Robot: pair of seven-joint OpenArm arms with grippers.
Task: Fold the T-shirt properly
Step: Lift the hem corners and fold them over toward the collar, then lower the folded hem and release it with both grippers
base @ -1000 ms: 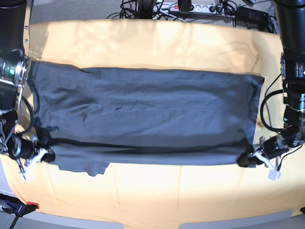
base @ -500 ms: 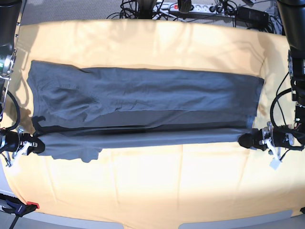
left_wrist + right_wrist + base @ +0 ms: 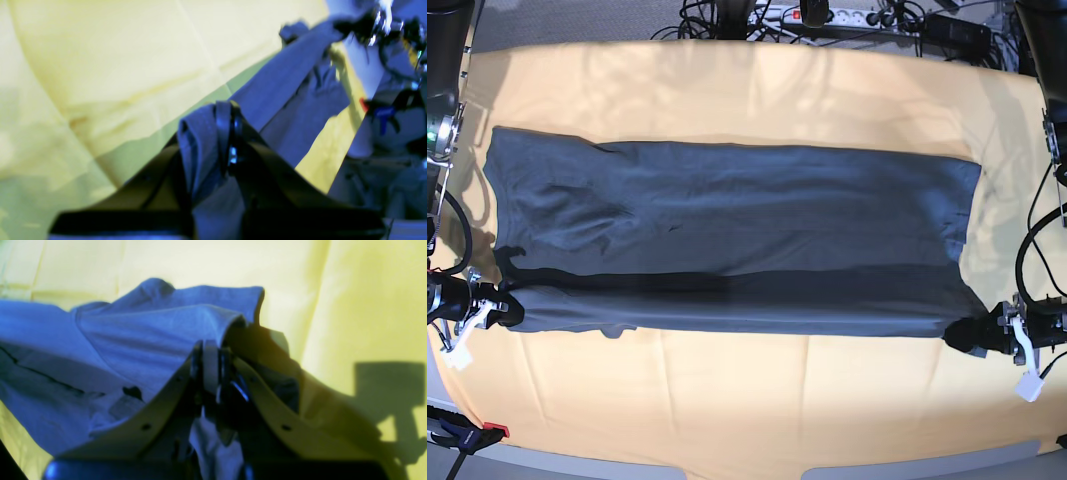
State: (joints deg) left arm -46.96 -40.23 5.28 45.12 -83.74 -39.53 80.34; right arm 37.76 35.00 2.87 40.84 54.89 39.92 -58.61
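One T-shirt (image 3: pixel 727 235), dark grey, spread flat and lengthwise across the middle of the tabletop (image 3: pixel 727 90), which is covered by a pale orange-yellow cloth (image 3: pixel 727 400).

Far edge of the T-shirt: straight, lying flat, with a broad bare strip of cloth beyond it up to the cables (image 3: pixel 827 15) at the back. Near edge: drawn taut between the two hands, a darker band of shadow running just behind it. A wide bare area of cloth lies between this edge and the front of the tabletop.

Left hand (image 3: pixel 972 334): raised above the table at the near corner on the base view's right, fingers closed tight on a bunched fold of the T-shirt (image 3: pixel 200 146), as the left wrist view shows.

Right hand (image 3: pixel 507 312): raised above the table at the near corner on the base view's left, closed on the T-shirt (image 3: pixel 150 336), fabric gathered between the fingers.

One clamp (image 3: pixel 467 435), blue with a red tip, at the front left edge, well apart from the T-shirt.
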